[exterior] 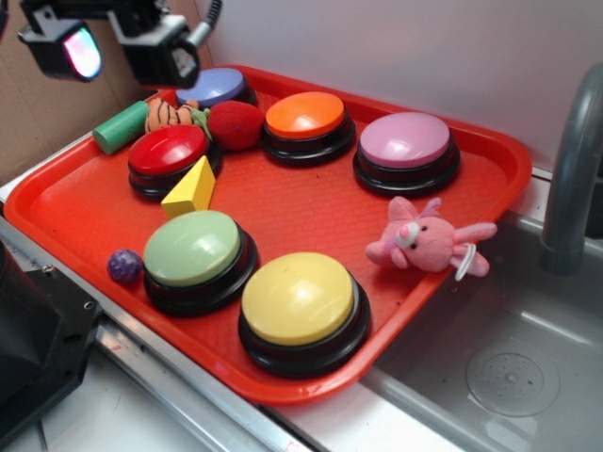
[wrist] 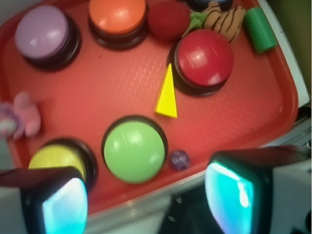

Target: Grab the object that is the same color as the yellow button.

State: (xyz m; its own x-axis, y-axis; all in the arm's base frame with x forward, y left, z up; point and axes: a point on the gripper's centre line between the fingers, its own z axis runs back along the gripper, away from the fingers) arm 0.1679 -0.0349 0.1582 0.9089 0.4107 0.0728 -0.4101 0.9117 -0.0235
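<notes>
The object is a small yellow wedge block (exterior: 191,188) (wrist: 167,94), lying on the red tray (exterior: 311,212) between the red button and the light-green button. The large yellow button (exterior: 300,301) (wrist: 56,158) stands at the tray's near edge. My gripper (exterior: 118,42) (wrist: 146,200) hangs high above the tray's back left corner, well clear of the wedge. It is open, its two glowing pads (wrist: 229,192) wide apart with nothing between them.
On the tray also stand red (exterior: 168,151), light-green (exterior: 193,250), orange (exterior: 305,116), pink (exterior: 406,141) and blue (exterior: 215,87) buttons. A red ball (exterior: 236,124), tiger toy (exterior: 171,115), green cylinder (exterior: 121,127), purple ball (exterior: 124,266) and pink plush rabbit (exterior: 424,240) lie around. A sink with faucet (exterior: 565,188) is right.
</notes>
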